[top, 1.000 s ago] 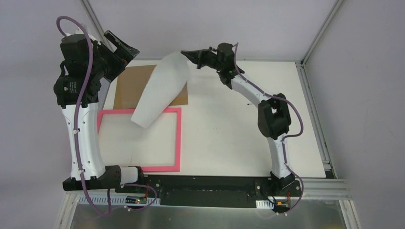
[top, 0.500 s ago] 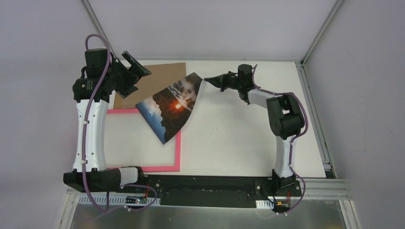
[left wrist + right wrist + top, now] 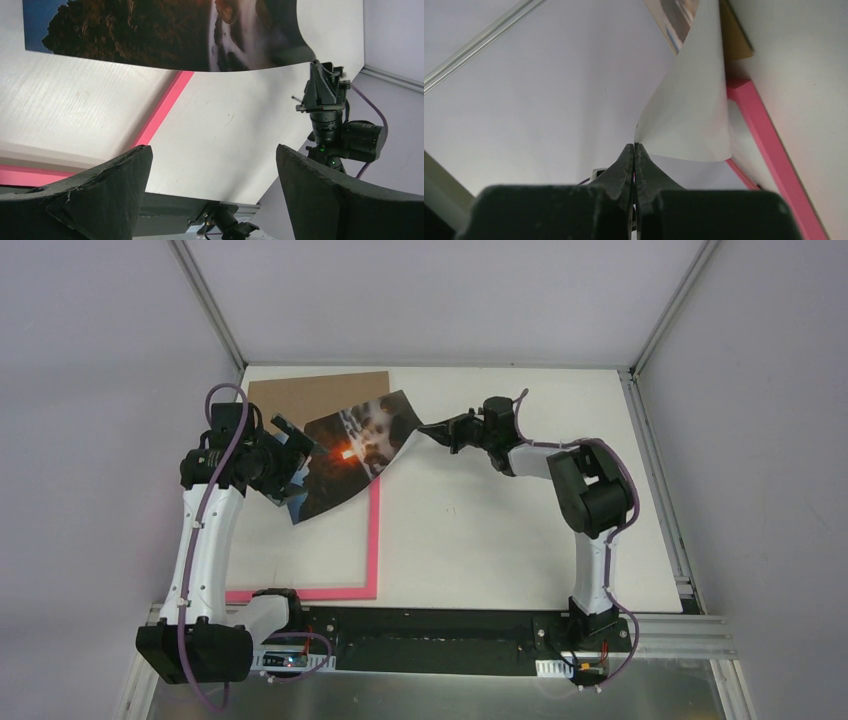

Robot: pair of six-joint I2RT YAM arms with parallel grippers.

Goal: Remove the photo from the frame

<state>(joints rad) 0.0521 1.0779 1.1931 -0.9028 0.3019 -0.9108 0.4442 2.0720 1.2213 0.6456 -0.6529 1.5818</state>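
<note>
Since the right fingers (image 3: 432,430) are pinched shut on the photo (image 3: 355,452) by one corner, it hangs curled over the frame's (image 3: 373,540) far-right corner. Its long axis runs toward the left fingers (image 3: 290,462), gaping wide and empty beside its free end.

The curled photo (image 3: 350,455) spans the gap between left pincer (image 3: 212,148) and right pincer (image 3: 634,147), blocking passage there. Right of the frame (image 3: 374,540) the counter (image 3: 470,540) lies open.
</note>
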